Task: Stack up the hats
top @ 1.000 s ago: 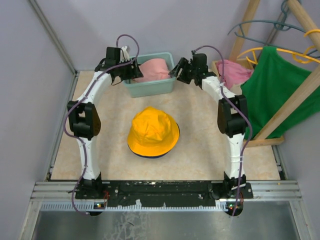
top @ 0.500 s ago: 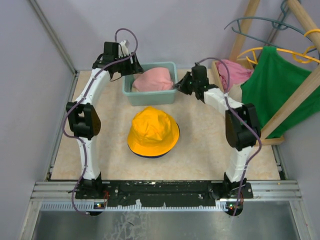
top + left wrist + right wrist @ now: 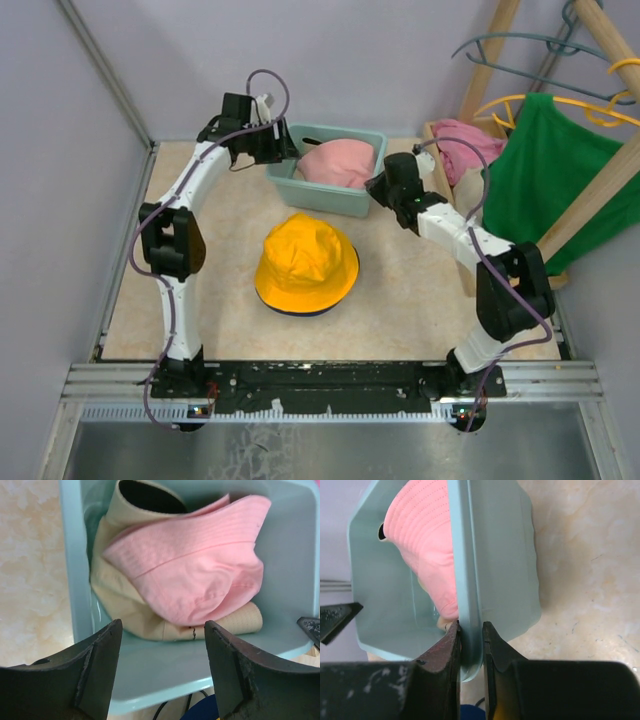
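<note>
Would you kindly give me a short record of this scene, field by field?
yellow hat: on the table, centre, crown up
pink hat: in the teal bin, lying on the beige hat
left pincer: open, over the bin
right pincer: shut on the bin's wall
pending: pink and beige hats not yet on the yellow one

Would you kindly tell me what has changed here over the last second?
The right gripper closed on the wall of the bin and pulled it rightward, turning it, with the pink hat still inside. The left gripper stayed open at the bin's left end. The yellow hat did not move.
</note>
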Robot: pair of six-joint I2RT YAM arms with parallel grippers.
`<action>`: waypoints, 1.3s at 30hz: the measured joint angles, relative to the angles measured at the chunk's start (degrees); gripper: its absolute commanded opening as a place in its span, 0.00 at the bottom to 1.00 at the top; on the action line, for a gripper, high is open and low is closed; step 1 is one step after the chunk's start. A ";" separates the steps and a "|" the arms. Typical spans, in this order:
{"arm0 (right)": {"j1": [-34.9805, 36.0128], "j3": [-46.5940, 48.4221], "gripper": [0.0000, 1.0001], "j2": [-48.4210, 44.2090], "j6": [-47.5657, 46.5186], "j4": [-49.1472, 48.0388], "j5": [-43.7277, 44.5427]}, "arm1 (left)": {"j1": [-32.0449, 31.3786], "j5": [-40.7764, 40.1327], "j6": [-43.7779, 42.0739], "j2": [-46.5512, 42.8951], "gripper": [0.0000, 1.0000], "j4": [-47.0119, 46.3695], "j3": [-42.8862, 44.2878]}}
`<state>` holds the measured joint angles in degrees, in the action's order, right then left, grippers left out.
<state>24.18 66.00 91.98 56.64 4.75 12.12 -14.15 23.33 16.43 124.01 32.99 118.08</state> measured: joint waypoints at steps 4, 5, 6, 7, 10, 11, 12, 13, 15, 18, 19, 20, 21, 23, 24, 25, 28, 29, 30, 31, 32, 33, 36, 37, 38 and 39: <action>-0.52 0.00 0.46 0.00 -0.39 0.09 1.03 | -0.22 -0.13 0.28 0.00 0.73 -0.37 -0.39; -0.66 0.00 0.52 -0.11 -0.59 0.00 0.96 | -0.22 -0.15 0.39 0.02 0.73 -0.68 -0.37; -0.68 0.00 0.58 -0.15 -0.66 -0.02 0.94 | -0.22 -0.15 0.59 0.02 0.73 -1.09 -0.37; -0.68 0.00 0.63 -0.35 -0.87 0.00 0.81 | -0.22 -0.13 0.94 0.02 0.73 -1.40 -0.37; -0.68 0.00 0.70 -1.53 -1.53 0.13 0.66 | -0.22 -0.13 2.01 0.07 0.73 -2.60 -0.37; -0.68 -0.02 0.72 -2.16 -2.19 0.33 0.74 | -0.24 -0.17 2.25 0.09 0.73 -3.04 -0.35; -0.68 -0.15 0.73 -3.15 -2.69 0.31 0.92 | -0.28 -0.17 2.56 0.20 0.73 -3.32 -0.09; -0.68 -0.52 0.73 -4.46 -3.34 0.20 1.25 | -0.35 -0.17 2.86 0.44 0.73 -3.45 0.52; -0.68 -1.16 0.73 -7.34 -5.62 0.55 1.92 | -0.50 -0.20 3.13 1.20 0.73 -3.43 2.40; -0.68 -0.57 0.74 -10.27 -10.01 0.90 2.67 | -0.98 -0.17 3.30 1.79 0.73 -3.48 4.85; -0.68 0.57 0.75 -10.32 -11.85 1.44 2.54 | -1.20 -0.15 3.30 1.79 0.73 -3.52 5.25; -0.68 2.08 0.77 -9.66 -13.27 2.43 2.12 | -1.42 -0.13 3.30 1.79 0.73 -3.56 5.73; -0.68 5.05 0.78 -8.07 -15.02 4.07 1.27 | -1.62 -0.13 3.30 1.79 0.73 -3.76 5.88; -0.66 13.18 0.83 -2.56 -18.34 7.50 -0.90 | -1.90 -0.09 3.26 1.73 0.74 -3.76 5.95; -0.59 17.73 0.86 0.81 -19.87 9.07 -2.14 | -2.01 -0.15 3.19 1.70 0.74 -3.56 5.95; -0.57 21.88 0.90 4.20 -21.14 10.34 -3.28 | -2.10 -0.22 2.97 1.64 0.76 -3.21 5.95; -0.39 29.35 0.91 11.78 -24.15 14.32 -5.81 | -2.21 -1.79 1.57 0.50 0.78 -1.84 5.60; -0.33 31.06 0.92 13.92 -25.07 16.33 -6.25 | -2.19 -2.51 1.11 -0.48 0.78 -1.20 5.03; -0.28 32.70 0.92 16.02 -25.81 18.29 -6.62 | -2.10 -3.06 0.63 -1.66 0.78 -0.44 4.42; -0.28 34.38 0.92 18.10 -26.60 20.33 -6.88 | -1.97 -3.41 0.31 -2.89 0.78 0.15 3.96; -0.28 35.78 0.93 19.85 -27.21 22.01 -7.04 | -1.73 -3.69 -0.04 -4.55 0.78 0.94 3.54; -0.28 37.70 0.93 21.99 -27.93 24.04 -7.15 | -1.55 -3.85 -0.33 -5.90 0.78 1.40 3.30; -0.28 42.91 0.94 27.50 -30.01 27.74 -7.39 | -1.03 -4.28 -1.36 -10.93 0.79 2.01 1.09; -0.26 43.80 0.95 28.57 -30.60 28.33 -7.34 | -0.83 -4.37 -1.55 -12.74 0.79 1.90 -0.26; -0.17 44.35 0.96 29.22 -31.01 28.70 -7.28 | -0.72 -4.44 -1.73 -14.64 0.79 1.81 -1.90; -0.09 44.85 0.96 29.92 -31.30 29.29 -7.15 | -0.50 -4.42 -1.81 -16.33 0.79 1.70 -3.43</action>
<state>24.10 110.85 121.91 25.34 34.04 4.97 -14.66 18.92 14.61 107.68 34.70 114.65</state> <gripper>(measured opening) 0.943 0.783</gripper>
